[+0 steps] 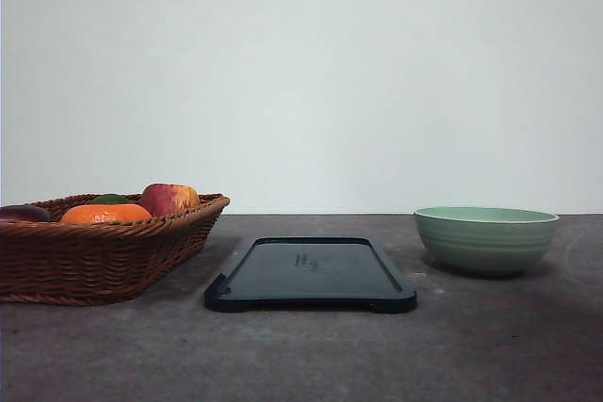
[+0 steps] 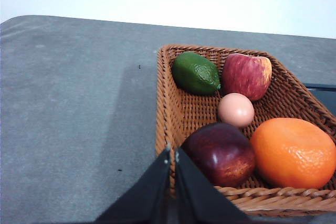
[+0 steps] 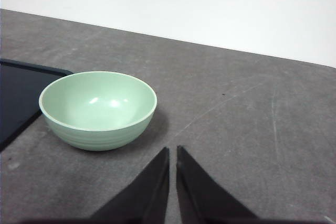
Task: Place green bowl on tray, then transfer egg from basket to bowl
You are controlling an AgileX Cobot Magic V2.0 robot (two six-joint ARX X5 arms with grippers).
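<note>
**Green bowl waits off the tray, right arm closest**

Green bowl sits upright on the grey table, just right of the tray and not yet on it. In the right wrist view the bowl lies ahead of the right gripper, off toward the tray's side, fingers pressed together, holding nothing, hovering above the table. That arm looks best placed for the lift. Over at the basket, the left gripper hangs closed and empty at the rim, the egg nestled among the fruit.
</note>
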